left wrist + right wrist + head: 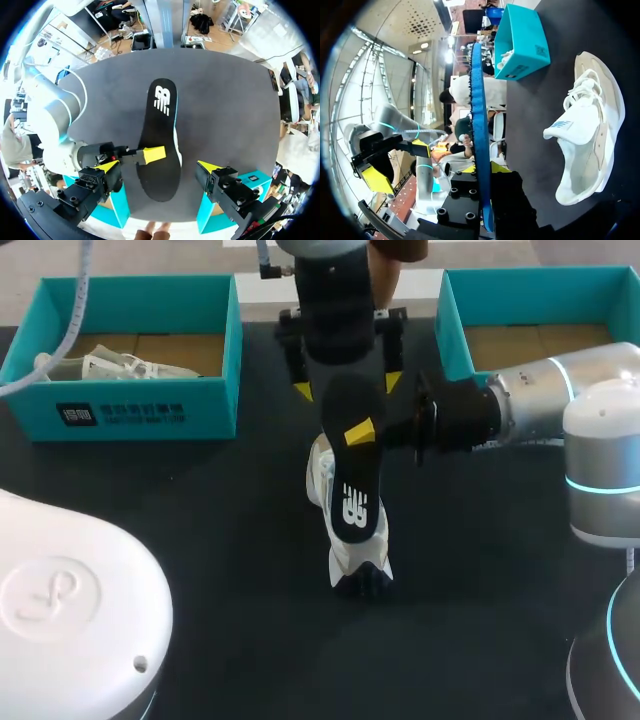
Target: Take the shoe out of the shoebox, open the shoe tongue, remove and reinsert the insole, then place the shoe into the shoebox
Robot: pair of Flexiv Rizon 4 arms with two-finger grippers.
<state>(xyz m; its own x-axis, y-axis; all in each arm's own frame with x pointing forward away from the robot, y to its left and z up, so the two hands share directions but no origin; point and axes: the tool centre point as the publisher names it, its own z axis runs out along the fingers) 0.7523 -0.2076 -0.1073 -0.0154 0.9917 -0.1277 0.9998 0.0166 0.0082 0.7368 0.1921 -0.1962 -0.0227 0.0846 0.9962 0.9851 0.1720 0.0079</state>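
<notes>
the right pincer [356, 431] is pinching the insole [352, 490] by one long edge, with a yellow finger pressing on each flat face. it is holding the black insole in the middle of the frame, just over the shoe [345, 558]. i cannot tell if the low end of the insole is touching the shoe.

the white shoe is lying on the dark counter [200, 530], in the middle and a bit low in the frame. in the right wrist view its tongue is standing up, so the mouth is looking open.

the left pincer [347, 386] is hanging at the top middle of the frame with its fingers spread wide, holding nothing.

one teal shoebox [150, 410] is sitting in the upper left with another shoe [120, 365] inside. a second teal shoebox [455, 330] is sitting in the upper right.

the insole is probably light, thin and bendy, so it is likely going to flop or fold if it is pushed hard. a grip near one end is looking best for feeding the other end into the shoe first. the shoe is probably soft and light too, so it may be sliding on the counter. the free pincer could be holding it at the stiffer back rim.
</notes>
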